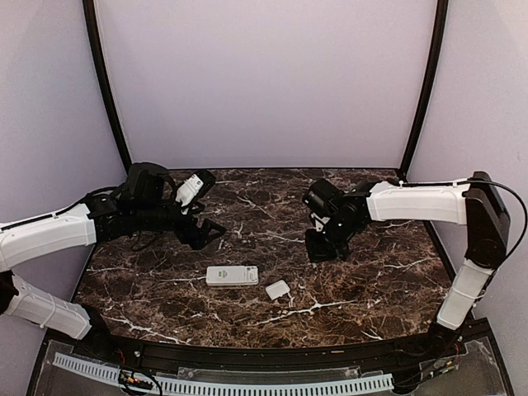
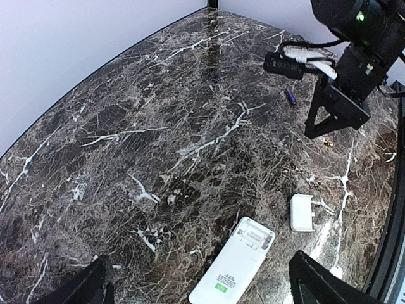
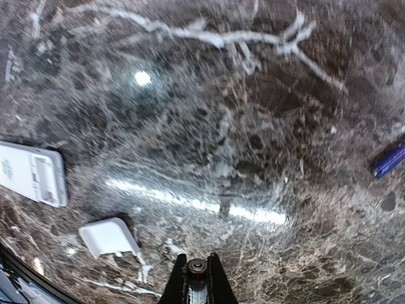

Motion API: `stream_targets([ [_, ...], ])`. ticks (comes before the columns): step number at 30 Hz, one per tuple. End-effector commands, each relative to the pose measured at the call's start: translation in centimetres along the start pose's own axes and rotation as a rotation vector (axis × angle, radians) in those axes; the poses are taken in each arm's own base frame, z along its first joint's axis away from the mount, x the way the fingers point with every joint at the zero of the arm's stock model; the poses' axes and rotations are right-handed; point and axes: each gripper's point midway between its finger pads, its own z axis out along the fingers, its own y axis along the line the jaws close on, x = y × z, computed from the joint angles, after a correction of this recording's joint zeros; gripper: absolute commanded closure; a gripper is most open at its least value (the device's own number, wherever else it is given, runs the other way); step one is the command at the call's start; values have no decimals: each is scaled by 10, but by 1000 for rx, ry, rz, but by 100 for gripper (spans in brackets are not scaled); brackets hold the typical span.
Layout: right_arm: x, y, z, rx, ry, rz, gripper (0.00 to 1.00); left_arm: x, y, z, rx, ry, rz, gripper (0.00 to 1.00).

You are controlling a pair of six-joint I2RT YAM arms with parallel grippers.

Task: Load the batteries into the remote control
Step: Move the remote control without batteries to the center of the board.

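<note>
Your left gripper hangs wide open and empty over the left of the table. Your right gripper is pinched closed on a battery, low over bare marble. The remote lies back up toward the front edge, with its cover just beside it. A second battery lies loose farther back.

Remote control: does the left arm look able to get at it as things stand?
Probably yes: the open left gripper hangs close by the remote control, with only bare table between them.
</note>
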Motion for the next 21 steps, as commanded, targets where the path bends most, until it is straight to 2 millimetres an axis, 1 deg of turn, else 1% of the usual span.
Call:
stream_targets([
  [1, 35, -12, 20, 79, 105, 10, 100, -3, 1, -1, -7, 12, 0, 5],
  [5, 38, 15, 22, 22, 111, -45, 100, 1, -1, 3, 5, 31, 1, 5],
  [7, 37, 26, 21, 12, 111, -71, 100, 7, -1, 7, 10, 57, 5, 4],
  [9, 37, 33, 21, 2, 114, -88, 100, 19, -1, 13, 15, 104, 27, 4],
  [10, 37, 36, 21, -7, 114, -93, 100, 34, -4, 19, 37, 163, 34, 3],
  [11, 37, 39, 21, -20, 110, -97, 100, 41, -6, 23, 54, 198, 74, 2],
  [12, 36, 42, 20, -38, 108, -101, 100, 67, -8, 29, 80, 307, 79, 2],
  [13, 35, 45, 19, -55, 100, -103, 100, 75, -7, 31, 84, 351, 120, 2],
  [14, 33, 49, 17, -72, 90, -110, 100, 93, 1, 35, 49, 420, 134, 2],
  [15, 31, 53, 14, -92, 77, -121, 100, 102, 8, 38, 15, 440, 164, 2],
  [16, 28, 57, 11, -113, 64, -128, 100, 109, 7, 38, 27, 452, 200, 1],
  [17, 25, 62, 8, -135, 49, -139, 100, 110, 2, 37, 58, 444, 213, 1],
  [18, 23, 66, 5, -154, 38, -149, 100, 119, -4, 36, 97, 453, 244, 1],
  [19, 20, 69, 2, -169, 22, -161, 100, 118, -14, 33, 156, 429, 248, 1],
  [20, 18, 70, -1, -177, 10, -171, 100, 123, -20, 30, 190, 425, 269, 1],
  [21, 16, 72, -3, -185, -3, -179, 100, 124, -29, 28, 238, 411, 272, 1],
])
